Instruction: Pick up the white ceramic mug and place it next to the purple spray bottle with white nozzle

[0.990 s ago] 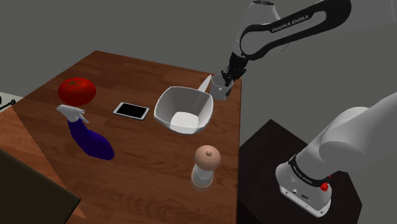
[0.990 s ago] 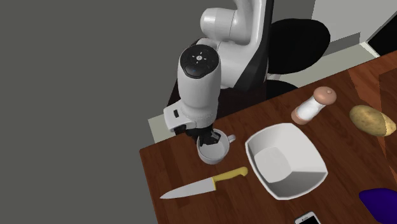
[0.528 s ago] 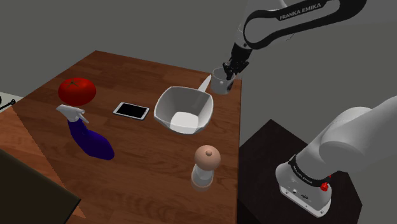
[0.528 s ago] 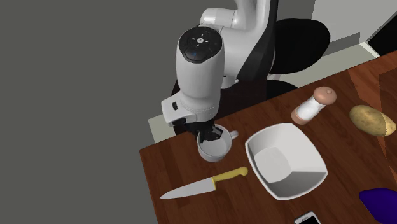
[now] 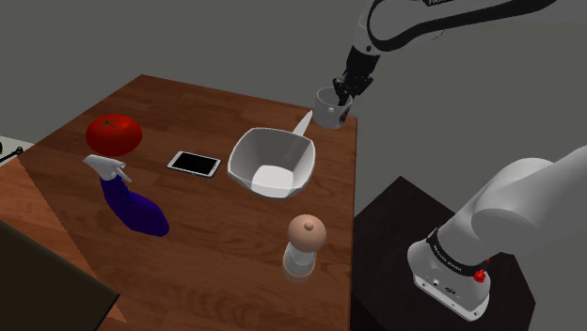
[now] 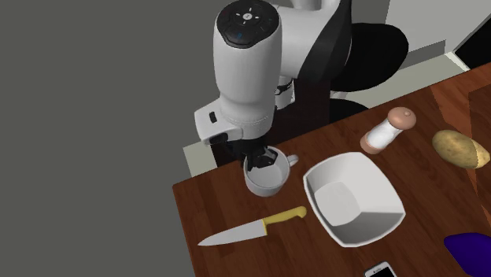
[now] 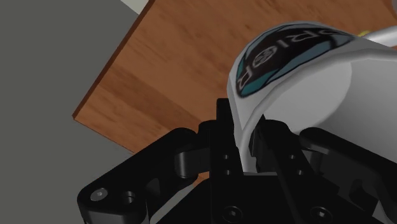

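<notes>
- claw [image 5: 347,87] clamped on the rim of white mug [image 5: 328,113], one finger inside, one outside
- white mug hangs just under claw, clear of wooden table [image 5: 188,113]
- purple spray bottle [image 5: 132,205] lies well apart from claw, past white bowl [image 5: 273,162]

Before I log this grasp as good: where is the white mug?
In the shoulder view the mug hangs clasped in the gripper over the far right corner of the table, just beyond the white bowl and the knife.
</notes>
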Motion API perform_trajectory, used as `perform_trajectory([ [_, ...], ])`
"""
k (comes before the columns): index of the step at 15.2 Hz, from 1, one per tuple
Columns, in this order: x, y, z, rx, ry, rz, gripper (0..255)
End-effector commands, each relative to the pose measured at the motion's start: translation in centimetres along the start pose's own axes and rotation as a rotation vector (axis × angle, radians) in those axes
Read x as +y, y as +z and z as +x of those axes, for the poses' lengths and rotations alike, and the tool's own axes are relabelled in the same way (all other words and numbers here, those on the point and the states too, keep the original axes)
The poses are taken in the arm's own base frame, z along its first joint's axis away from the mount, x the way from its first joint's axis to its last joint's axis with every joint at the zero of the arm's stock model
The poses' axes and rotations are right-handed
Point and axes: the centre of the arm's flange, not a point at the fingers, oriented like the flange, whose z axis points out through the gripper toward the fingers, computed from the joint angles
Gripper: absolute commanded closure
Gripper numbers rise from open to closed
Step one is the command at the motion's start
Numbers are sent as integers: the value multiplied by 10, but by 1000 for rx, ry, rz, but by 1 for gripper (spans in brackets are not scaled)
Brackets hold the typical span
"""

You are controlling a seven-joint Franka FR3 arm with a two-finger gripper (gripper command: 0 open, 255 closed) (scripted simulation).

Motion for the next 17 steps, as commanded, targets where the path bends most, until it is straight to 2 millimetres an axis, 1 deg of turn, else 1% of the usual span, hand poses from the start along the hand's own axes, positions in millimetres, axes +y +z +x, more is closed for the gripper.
perform_trajectory([
  [1,-1,-10,1,0,0,0,255],
  [17,-6,-94,9,0,0,0,255],
])
